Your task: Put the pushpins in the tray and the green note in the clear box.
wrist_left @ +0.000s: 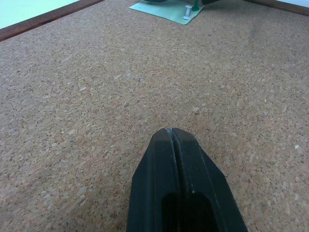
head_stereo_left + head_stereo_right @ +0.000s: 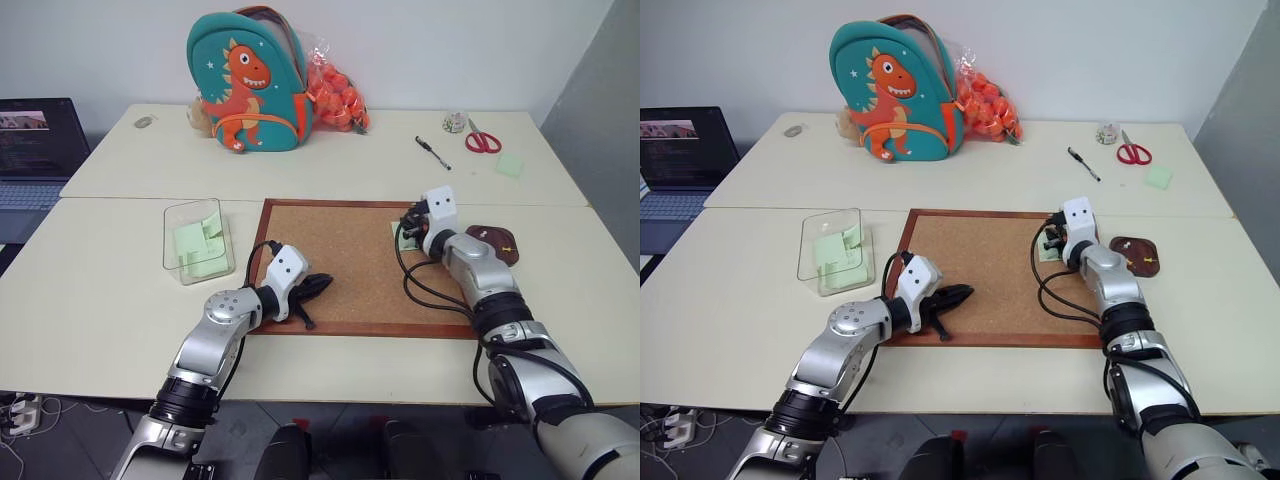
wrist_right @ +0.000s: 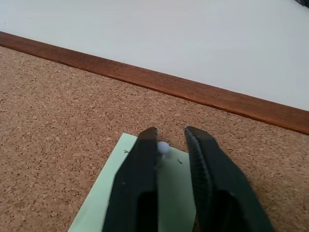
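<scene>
The green note (image 3: 104,193) lies pinned on the corkboard (image 2: 340,260) near its far right corner. My right gripper (image 3: 169,133) hovers over the note, jaws a narrow gap apart. A white pushpin (image 3: 164,147) stands between them, touching one finger only. The left wrist view shows the note (image 1: 164,9) with a white pin (image 1: 188,12) and a green pin (image 1: 195,6). My left gripper (image 2: 325,283) is shut and empty, low over the board's near left part. The dark brown tray (image 2: 1137,252), right of the board, holds a yellow pin (image 2: 1150,260). The clear box (image 2: 172,240), left of the board, holds green paper.
Along the back of the table are a teal dinosaur backpack (image 2: 250,80), a bag of orange balls (image 2: 338,95), a pen (image 2: 432,152), red scissors (image 2: 482,138) and a green block of notes (image 2: 510,165). A laptop (image 2: 35,150) sits at far left.
</scene>
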